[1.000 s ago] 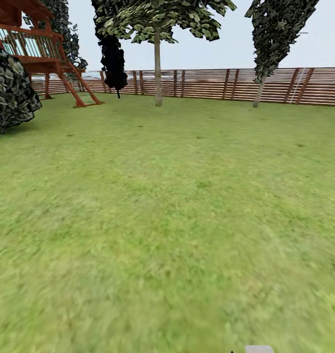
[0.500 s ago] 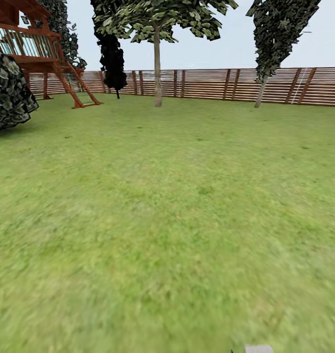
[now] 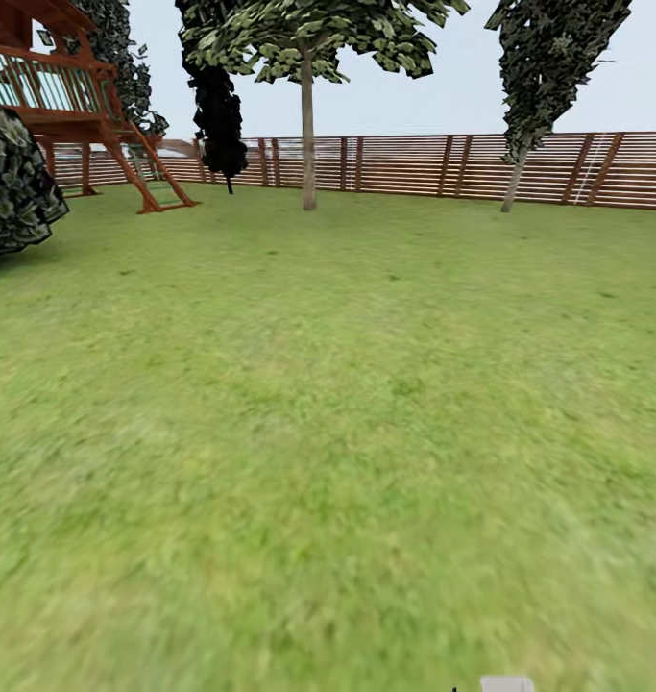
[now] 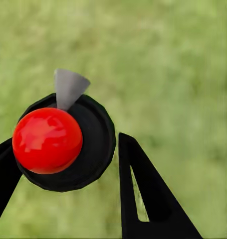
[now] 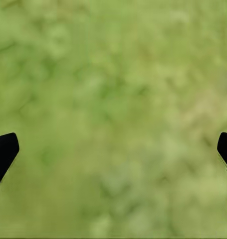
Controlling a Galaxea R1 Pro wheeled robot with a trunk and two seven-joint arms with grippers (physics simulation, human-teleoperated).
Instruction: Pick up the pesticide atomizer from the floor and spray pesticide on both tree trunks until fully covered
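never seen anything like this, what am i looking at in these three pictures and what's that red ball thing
These are simulator renders from a wheeled robot with two arms. The big picture comes from its head camera, looking across a grass lawn toward a wooden fence, a pale-trunked tree and a wooden play structure. The other two come from cameras on its wrists, looking along each gripper's black fingers at the grass. The left gripper holds the pesticide atomizer, a black round sprayer with a red ball on top and a grey nozzle. The right gripper is open, holding nothing, its fingers spread wide.
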